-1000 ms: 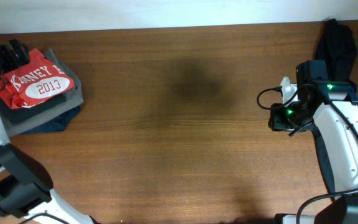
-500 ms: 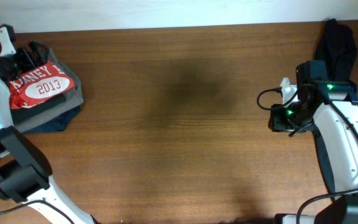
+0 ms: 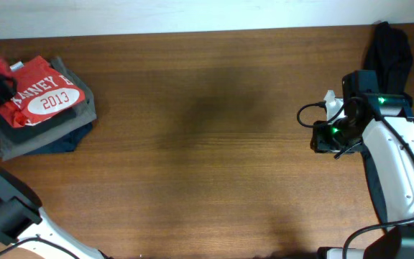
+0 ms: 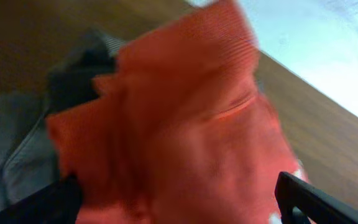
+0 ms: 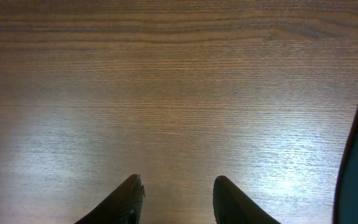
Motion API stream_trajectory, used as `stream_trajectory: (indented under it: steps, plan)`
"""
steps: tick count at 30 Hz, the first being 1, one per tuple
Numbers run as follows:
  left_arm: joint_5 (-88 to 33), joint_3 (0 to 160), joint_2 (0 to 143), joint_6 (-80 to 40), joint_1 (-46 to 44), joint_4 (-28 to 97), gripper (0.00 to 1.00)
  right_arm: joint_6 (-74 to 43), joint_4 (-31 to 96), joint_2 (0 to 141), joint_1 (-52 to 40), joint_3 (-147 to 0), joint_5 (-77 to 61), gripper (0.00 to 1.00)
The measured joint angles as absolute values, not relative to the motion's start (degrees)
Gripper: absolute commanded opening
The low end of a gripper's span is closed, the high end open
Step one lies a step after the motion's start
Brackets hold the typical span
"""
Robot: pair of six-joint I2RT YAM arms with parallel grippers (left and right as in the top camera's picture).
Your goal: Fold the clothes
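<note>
Am holding left gripper (image 4: 180, 202) over red-orange T-shirt (image 3: 45, 97), which is lying atop grey folded pile (image 3: 86, 109), far left; jaws spread wide, clamping nothing. Right gripper (image 5: 178, 194) is hovering with jaws apart over bare table (image 3: 207, 144), beside black garment (image 3: 388, 50), far right. Am judging stacking nearly done; next move is calling for left arm to adjust red-orange T-shirt.

White-shelled right arm (image 3: 394, 162), black joints (image 3: 325, 138), green lights (image 3: 381, 100), looping black cable (image 3: 299, 115); dark, tapered right hand (image 5: 178, 180)
</note>
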State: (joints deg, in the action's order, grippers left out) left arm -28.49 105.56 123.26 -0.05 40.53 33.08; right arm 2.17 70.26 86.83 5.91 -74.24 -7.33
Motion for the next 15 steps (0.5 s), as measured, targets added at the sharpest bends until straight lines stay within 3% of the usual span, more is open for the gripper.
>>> stream_trajectory:
  steps: [15]
  plan:
    - [-28.12, 105.56, 127.15, -0.01, 42.96, 37.08, 0.98, 2.15, 70.72, 86.83, 5.91, -74.24, -7.33, 0.42]
